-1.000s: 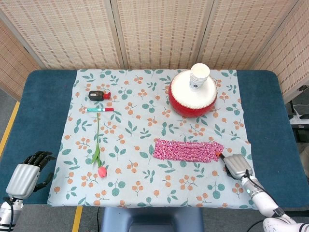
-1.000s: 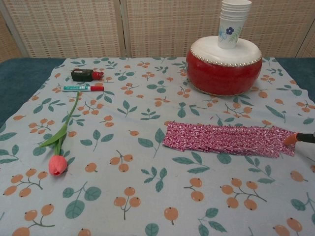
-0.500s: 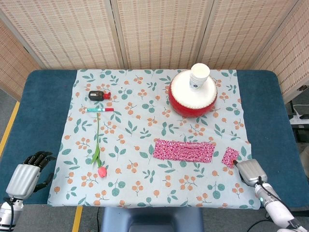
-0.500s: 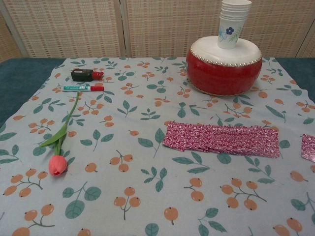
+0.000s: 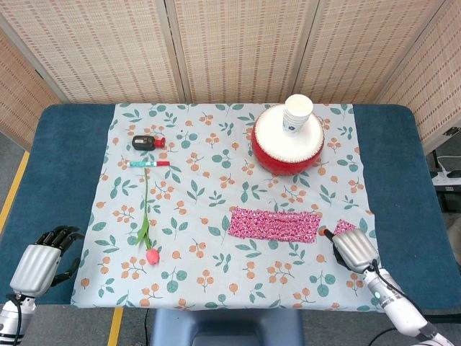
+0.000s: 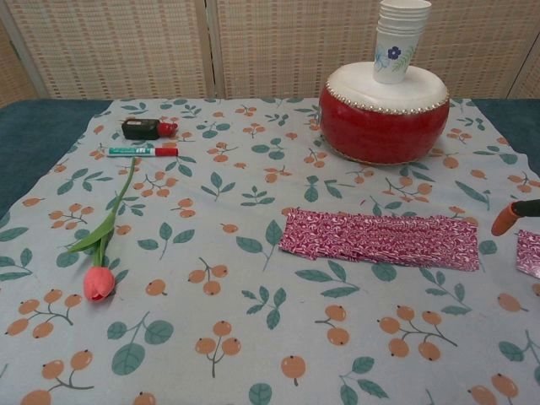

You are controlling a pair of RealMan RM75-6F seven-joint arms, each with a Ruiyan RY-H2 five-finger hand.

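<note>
A pink knitted strip [image 5: 274, 224] lies on the floral cloth [image 5: 209, 194], also seen in the chest view as the strip [image 6: 378, 240]. A small pink piece [image 5: 345, 227] lies apart from its right end. My right hand [image 5: 351, 249] hovers over or rests on that piece, one orange-tipped finger [image 6: 504, 221] pointing left toward the strip. Whether it grips the piece [image 6: 530, 253] is hidden. My left hand [image 5: 42, 258] sits at the near left, off the cloth, fingers curled in on nothing, nearest the tulip [image 5: 148, 231].
A red drum [image 5: 287, 139] with stacked paper cups [image 5: 297, 114] stands at the back right. A marker [image 5: 150, 163] and a small dark bottle [image 5: 146, 142] lie at the back left. Blue table [image 5: 392, 180] shows on both sides of the cloth.
A second ago the strip looked longer; its right part was dragged away to the right. Since half a second ago my right hand has moved back left over that piece. The left hand stayed still.
</note>
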